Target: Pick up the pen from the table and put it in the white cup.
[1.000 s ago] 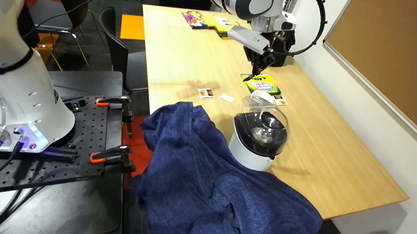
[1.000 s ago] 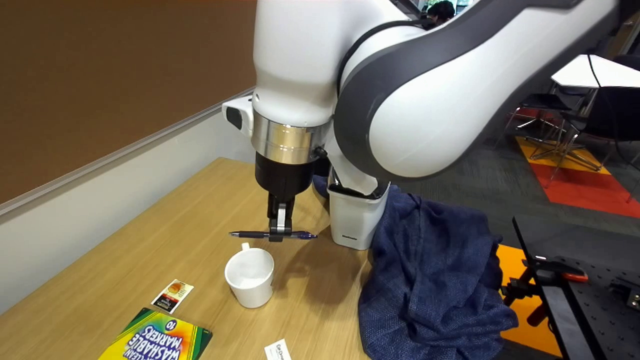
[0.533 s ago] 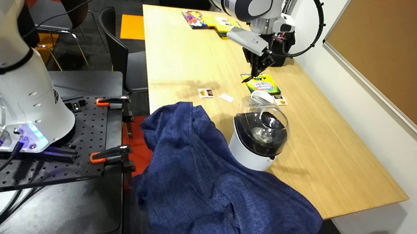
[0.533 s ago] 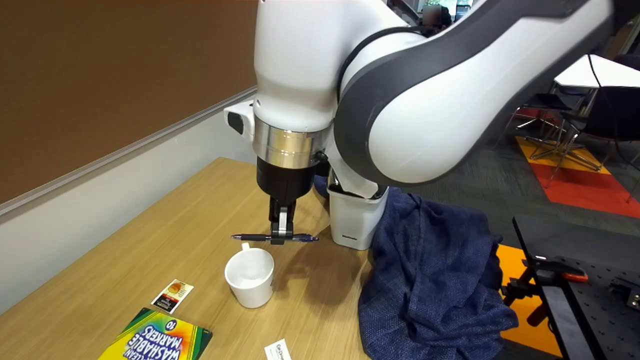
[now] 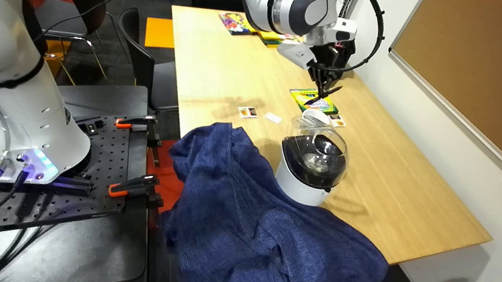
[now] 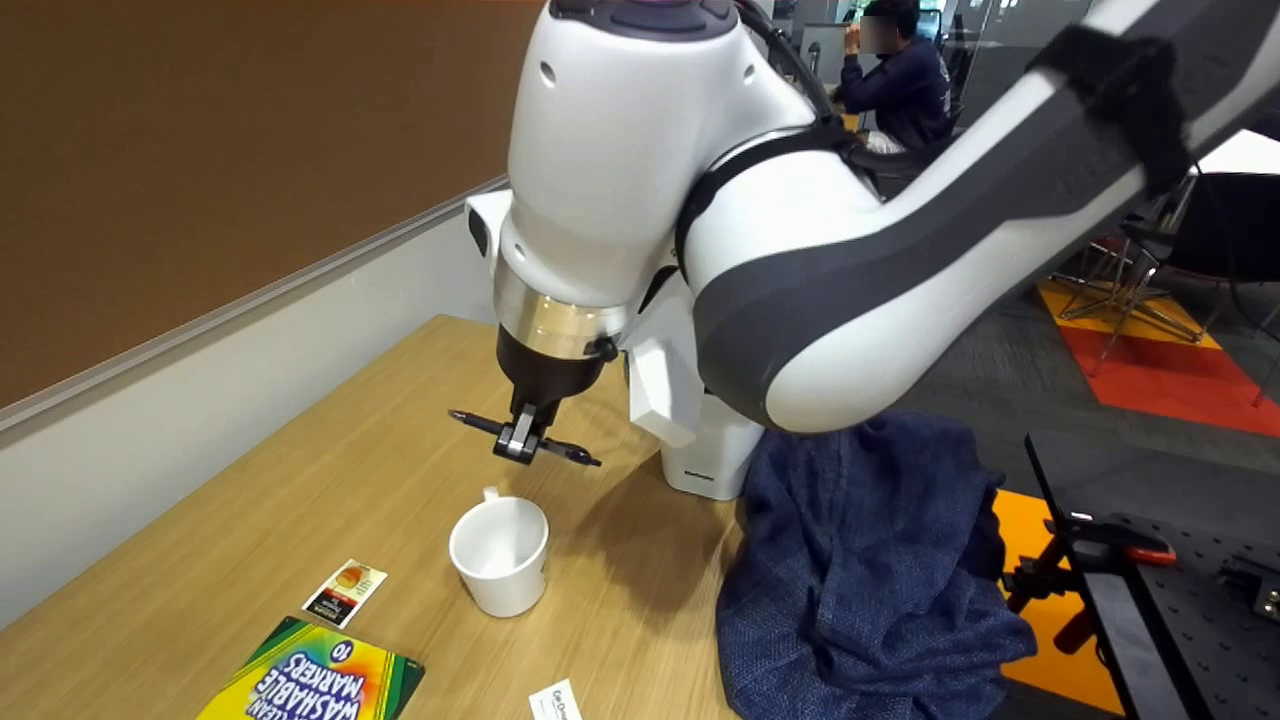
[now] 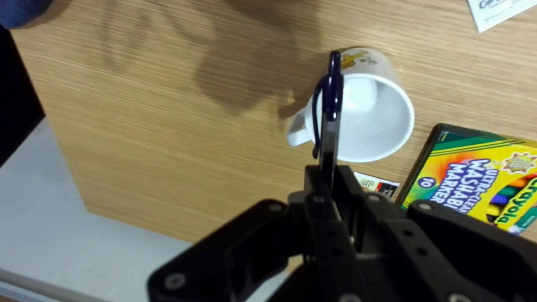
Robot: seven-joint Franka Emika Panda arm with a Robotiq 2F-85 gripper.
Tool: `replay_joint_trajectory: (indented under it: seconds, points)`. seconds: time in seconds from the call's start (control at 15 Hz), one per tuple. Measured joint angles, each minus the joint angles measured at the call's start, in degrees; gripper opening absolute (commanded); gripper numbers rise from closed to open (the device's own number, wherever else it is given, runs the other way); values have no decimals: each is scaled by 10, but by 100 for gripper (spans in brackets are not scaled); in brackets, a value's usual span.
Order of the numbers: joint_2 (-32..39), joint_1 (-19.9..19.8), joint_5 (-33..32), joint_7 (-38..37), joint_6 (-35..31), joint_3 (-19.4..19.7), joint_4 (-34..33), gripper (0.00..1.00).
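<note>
My fingers (image 7: 345,180) are closed around the pen (image 7: 332,100), with just its thickness between them; its dark purple clip end sticks out toward the top of the wrist view. Half a second ago the pen lay nearly level in an exterior view; now the gripper (image 6: 516,442) has tipped, and the pen slopes down toward its clip end, in the air and apart from the white cup (image 6: 508,595). The cup has stayed put, upright and smooth, with a handle and a yellowish picture on its side. Near it lies a flat box (image 7: 470,184) reading "Crayola", "Ultra-Clean Washable Markers" and "10". Beside that is a small packet (image 6: 345,592); the lettering on the white card (image 6: 555,702) is too blurred for me to be sure of. The table (image 6: 400,480) shows wood grain. Farther out are a crumpled, coarse-woven blue cloth (image 5: 241,209) and a white machine (image 5: 294,187) with a clear domed lid
</note>
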State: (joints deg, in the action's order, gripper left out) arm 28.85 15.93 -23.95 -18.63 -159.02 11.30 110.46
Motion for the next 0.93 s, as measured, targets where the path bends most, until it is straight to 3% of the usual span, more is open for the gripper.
replay_joint_trajectory:
  seconds: [0.47, 0.93]
  points:
    - [44, 125, -102, -261, -5, 133, -31, 3]
    - [80, 172, -247, -537, -5, 183, -57, 3]
